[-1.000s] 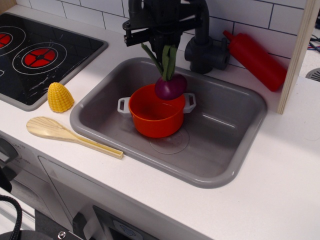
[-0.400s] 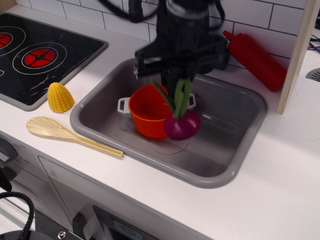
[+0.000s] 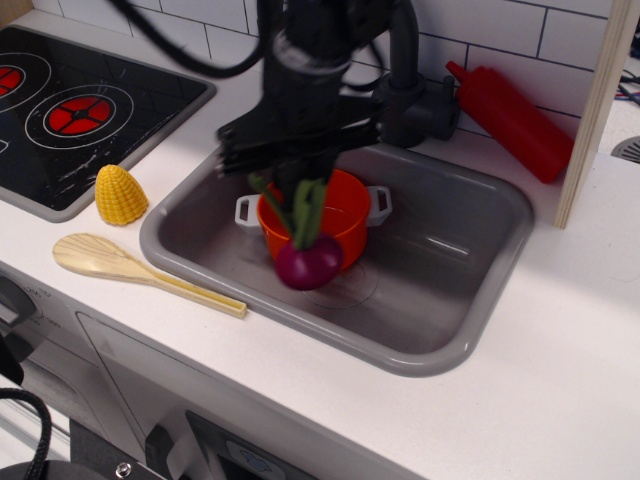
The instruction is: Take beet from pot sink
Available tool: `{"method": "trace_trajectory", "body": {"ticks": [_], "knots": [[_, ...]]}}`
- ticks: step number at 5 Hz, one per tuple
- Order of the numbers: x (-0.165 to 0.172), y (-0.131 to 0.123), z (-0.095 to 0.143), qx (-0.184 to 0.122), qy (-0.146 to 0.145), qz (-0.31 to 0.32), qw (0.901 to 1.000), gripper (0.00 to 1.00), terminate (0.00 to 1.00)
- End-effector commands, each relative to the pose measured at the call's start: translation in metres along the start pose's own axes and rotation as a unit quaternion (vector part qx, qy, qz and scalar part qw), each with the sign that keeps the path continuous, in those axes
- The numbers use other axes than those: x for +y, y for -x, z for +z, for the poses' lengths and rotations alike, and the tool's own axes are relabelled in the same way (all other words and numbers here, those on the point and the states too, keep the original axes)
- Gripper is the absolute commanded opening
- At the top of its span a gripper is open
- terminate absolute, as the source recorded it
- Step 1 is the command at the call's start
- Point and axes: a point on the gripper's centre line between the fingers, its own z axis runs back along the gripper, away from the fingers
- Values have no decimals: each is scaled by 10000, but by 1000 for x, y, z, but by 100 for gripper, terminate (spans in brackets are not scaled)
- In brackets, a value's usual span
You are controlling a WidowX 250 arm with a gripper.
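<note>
The beet [image 3: 309, 263] hangs by its green stalks from my gripper [image 3: 298, 175], which is shut on the stalks. The magenta bulb is in front of the orange pot [image 3: 340, 215], outside it and above the floor of the grey sink [image 3: 450, 260]. The pot stands upright in the sink with its two white handles showing; its inside looks empty. My gripper is over the pot's front left rim and partly hides it.
A dark tap [image 3: 415, 95] stands behind the sink. A red ketchup bottle [image 3: 512, 118] lies at the back right. A yellow corn piece [image 3: 120, 194] and a wooden spoon [image 3: 140, 272] lie left of the sink, next to the black hob [image 3: 70, 110].
The beet has come out from over the pot, first down to the front right, then left across the pot's front. The gripper has moved left and lower with it.
</note>
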Motion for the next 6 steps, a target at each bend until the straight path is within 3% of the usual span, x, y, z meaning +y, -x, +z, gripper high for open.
{"method": "trace_trajectory", "body": {"ticks": [1, 2, 3, 4, 6], "knots": [[12, -16, -15, -321, -38, -200, 9993, 0, 0], [13, -20, -21, -348, -134, -172, 9992, 0, 0], [13, -21, -24, -301, -261, -207, 9990, 100, 0], [12, -22, -16, -189, -214, -234, 9993, 100, 0], [8, -23, 18, 1, 157, -357, 9992, 100, 0]]}}
